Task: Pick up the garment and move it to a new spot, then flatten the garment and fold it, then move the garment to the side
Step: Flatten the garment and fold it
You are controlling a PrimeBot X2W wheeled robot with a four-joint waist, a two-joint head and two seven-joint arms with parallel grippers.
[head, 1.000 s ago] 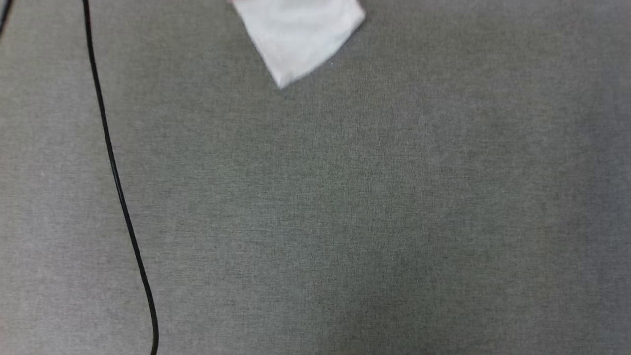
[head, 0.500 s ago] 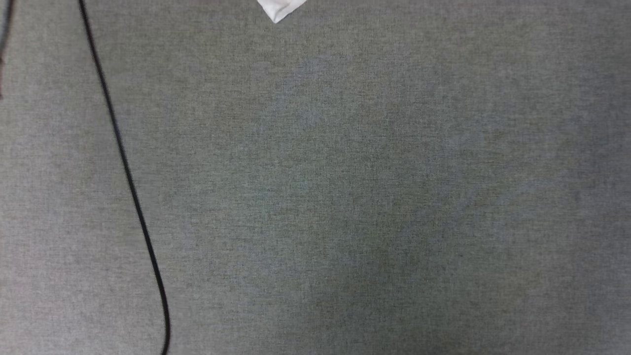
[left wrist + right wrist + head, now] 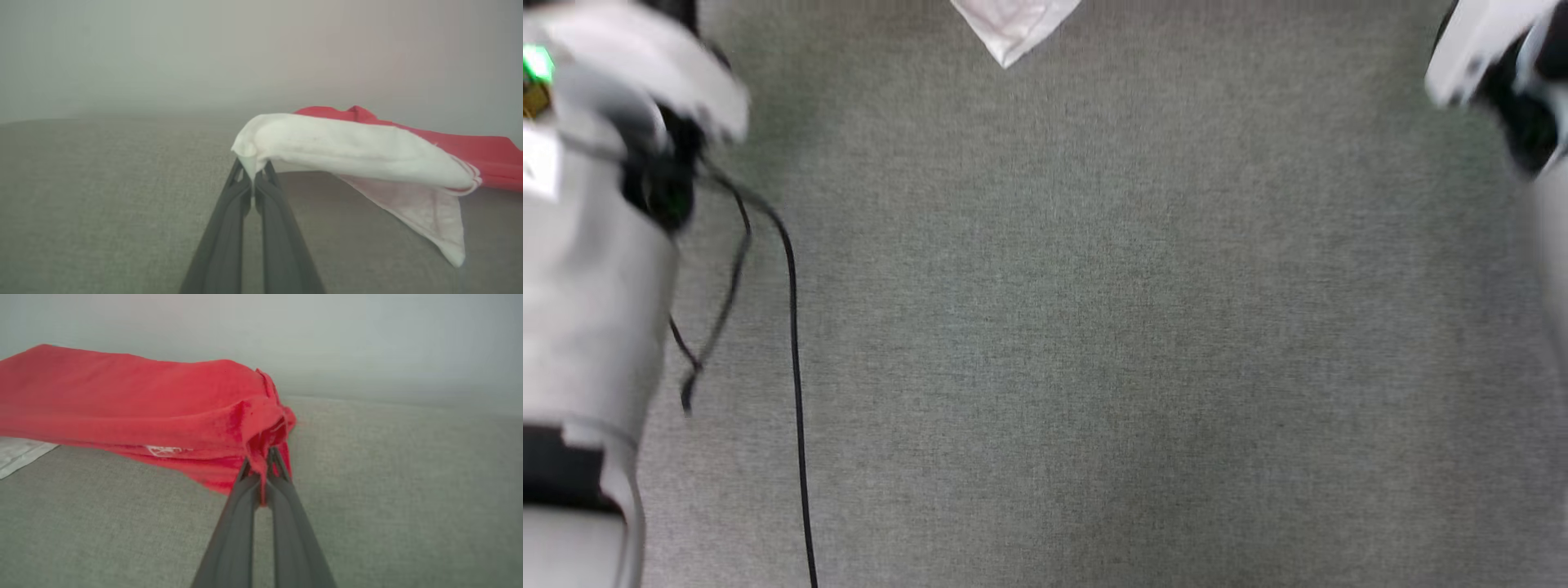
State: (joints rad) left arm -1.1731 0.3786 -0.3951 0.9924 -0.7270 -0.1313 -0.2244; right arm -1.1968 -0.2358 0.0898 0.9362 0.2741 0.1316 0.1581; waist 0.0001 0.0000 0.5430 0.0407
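Observation:
The garment is red with white sleeves and hangs lifted above the grey surface. In the left wrist view my left gripper (image 3: 254, 173) is shut on a fold of the garment's white sleeve (image 3: 351, 149), and the red body trails off to the right. My right gripper (image 3: 263, 459) is shut on a bunched red edge of the garment (image 3: 135, 400) in the right wrist view. A white corner of the garment (image 3: 1013, 24) hangs at the top edge of the head view. My left forearm (image 3: 588, 269) and right forearm (image 3: 1503, 65) frame that view, blurred.
The grey fabric-covered surface (image 3: 1094, 327) spreads across the head view. A black cable (image 3: 796, 392) runs down its left side, beside my left forearm.
Both forearms have come into the head view at its left and right edges. The white corner of the garment rose toward the top edge, then dropped back a little.

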